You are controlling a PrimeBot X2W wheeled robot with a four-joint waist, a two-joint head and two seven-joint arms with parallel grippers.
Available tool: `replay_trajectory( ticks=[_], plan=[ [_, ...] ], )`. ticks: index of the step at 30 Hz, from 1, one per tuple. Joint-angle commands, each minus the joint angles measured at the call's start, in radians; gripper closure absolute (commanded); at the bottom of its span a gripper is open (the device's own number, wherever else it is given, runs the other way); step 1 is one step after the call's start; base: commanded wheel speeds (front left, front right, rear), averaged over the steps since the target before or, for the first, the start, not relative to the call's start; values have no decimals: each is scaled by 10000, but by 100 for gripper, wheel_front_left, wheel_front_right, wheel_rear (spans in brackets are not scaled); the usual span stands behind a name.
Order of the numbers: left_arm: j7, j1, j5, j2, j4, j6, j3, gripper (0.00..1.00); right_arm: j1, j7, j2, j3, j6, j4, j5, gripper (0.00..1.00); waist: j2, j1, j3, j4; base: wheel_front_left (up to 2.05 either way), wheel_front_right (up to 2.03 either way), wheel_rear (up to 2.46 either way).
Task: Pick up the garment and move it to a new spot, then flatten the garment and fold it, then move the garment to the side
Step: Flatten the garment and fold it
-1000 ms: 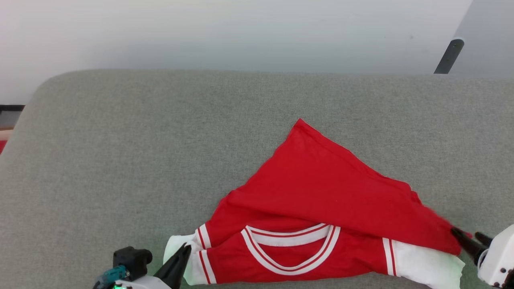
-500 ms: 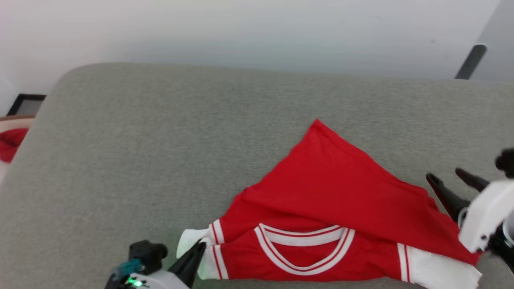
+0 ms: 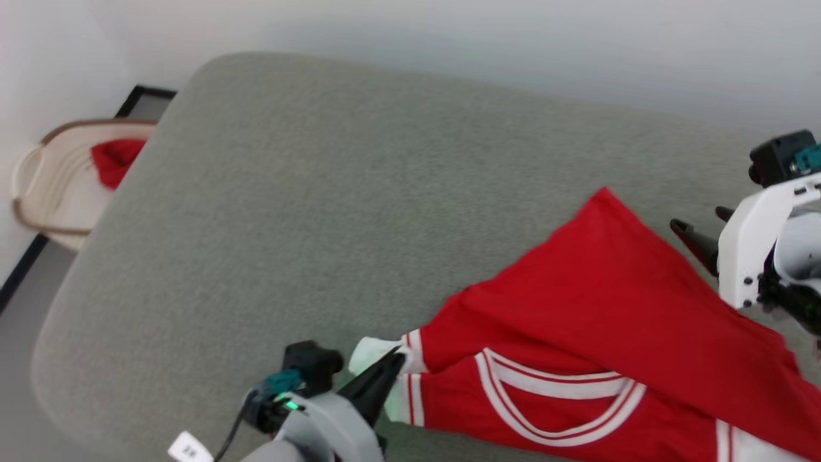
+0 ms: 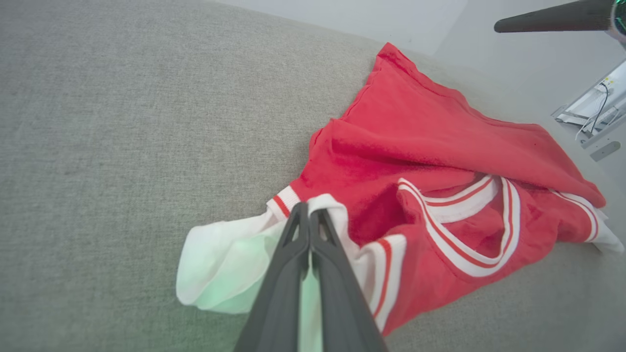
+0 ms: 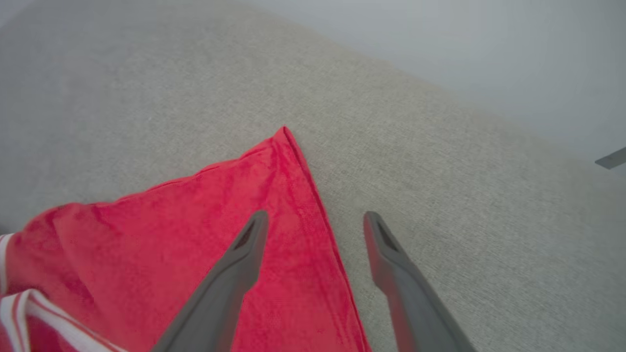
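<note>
- The red jersey [image 3: 609, 308] lies rumpled on the grey upholstered seat [image 3: 385, 192]. In the head view it sits toward the near right, striped neckline facing up and one red corner pointing away.
- The left gripper [image 4: 309, 211] has its two fingers pressed together on the edge of the white sleeve [image 4: 220, 264], just beside the striped armhole trim.
- The right gripper [image 5: 315, 215] hangs over the far red corner with its fingers spread wide. One finger is above cloth, the other above bare upholstery.
- A cream basket [image 3: 45, 192] holding a red scrap [image 3: 115, 160] stands beyond the seat's left end.

Red white-sleeved garment [image 3: 596, 308], loosely folded, on grey cushion [image 3: 321, 192]
</note>
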Motion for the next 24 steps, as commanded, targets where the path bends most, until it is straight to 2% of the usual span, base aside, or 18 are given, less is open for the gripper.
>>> replay_trajectory(
  ticks=[1, 13, 21, 22, 23, 24],
  plan=[
    [-75, -332, 137, -279, 174, -161, -102, 100, -572, 85, -179, 480, 4, 589, 181, 0, -1, 0, 720, 902, 0, 0, 0],
    [-380, -1306, 347, -1487, 1175, -718, -575, 100, -2583, 474, -695, 2588, 4, 2944, 831, 0, -1, 0, 1695, 1988, 0, 0, 0],
    [-595, -1613, 286, -1910, 1778, -926, -751, 100, -3118, 1575, -818, 4222, 4, 4189, 1441, 0, -1, 0, 1879, 2330, 0, 0, 0],
    [-612, -1628, 256, -1941, 1844, -938, -749, 100, -3143, 1790, -833, 4337, 0, 4412, 1477, 52, -1, 0, 1876, 2348, 0, 0, 0],
    [-635, -1642, 245, -1956, 1904, -959, -753, 100, -3153, 2007, -836, 4449, -2, 4572, 1555, 100, -1, 0, 1872, 2358, 0, 0, 0],
    [-647, -1655, 230, -1961, 1957, -977, -760, 100, -3176, 2276, -848, 4591, -2, 4724, 1637, 100, -1, 0, 1868, 2356, 0, 0, 0]
  ],
)
